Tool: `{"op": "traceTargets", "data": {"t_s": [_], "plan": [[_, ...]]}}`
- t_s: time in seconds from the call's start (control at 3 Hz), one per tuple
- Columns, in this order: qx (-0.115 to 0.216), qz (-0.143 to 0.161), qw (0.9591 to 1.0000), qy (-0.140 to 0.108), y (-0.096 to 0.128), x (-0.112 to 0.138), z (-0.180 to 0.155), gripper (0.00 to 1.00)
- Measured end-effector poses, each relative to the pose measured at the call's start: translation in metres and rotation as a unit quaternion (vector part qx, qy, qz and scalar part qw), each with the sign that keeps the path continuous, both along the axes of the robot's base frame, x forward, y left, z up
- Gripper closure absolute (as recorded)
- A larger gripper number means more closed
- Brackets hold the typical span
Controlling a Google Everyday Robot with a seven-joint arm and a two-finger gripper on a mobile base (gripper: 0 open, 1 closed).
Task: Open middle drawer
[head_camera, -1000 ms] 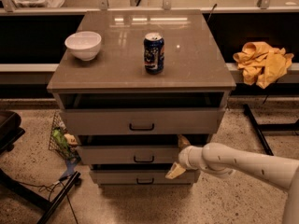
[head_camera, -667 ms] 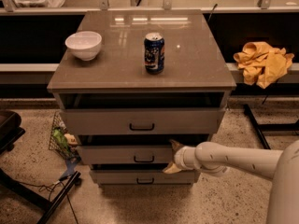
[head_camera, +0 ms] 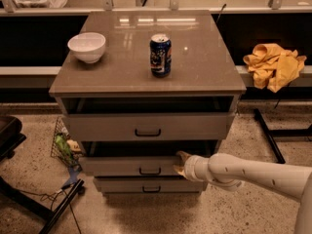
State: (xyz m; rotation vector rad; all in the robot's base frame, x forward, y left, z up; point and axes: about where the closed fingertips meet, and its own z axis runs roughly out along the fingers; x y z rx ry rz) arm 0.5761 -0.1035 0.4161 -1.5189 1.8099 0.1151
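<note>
**Item:** middle drawer (head_camera: 117, 165), under the table's (head_camera: 204, 77) front edge, between the top drawer (head_camera: 107, 126) and the bottom drawer (head_camera: 122, 185).

**Change:** compared with a second ago, my hand (head_camera: 181, 163) sits further left and a little lower. It is now at the upper rim of the drawer front, just right of the black handle (head_camera: 150, 170). The arm reaches in from beyond the table's front right corner.

**Drawer:** The front has come out a little. It juts out slightly, with a dark gap above it.

**Reading:** I judge that contact is made and the pull has barely begun.

**Hand state:** It is partly open and closing on the rim.
</note>
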Motion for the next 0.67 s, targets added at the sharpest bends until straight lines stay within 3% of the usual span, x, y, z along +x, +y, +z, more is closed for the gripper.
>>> {"op": "traceTargets", "data": {"t_s": [0.33,0.67], "plan": [[0.0,0.0,1.0,0.0,0.0001,0.0004,0.0046,0.95],[0.0,0.0,1.0,0.0,0.0,0.0004,0.007,1.0]]}}
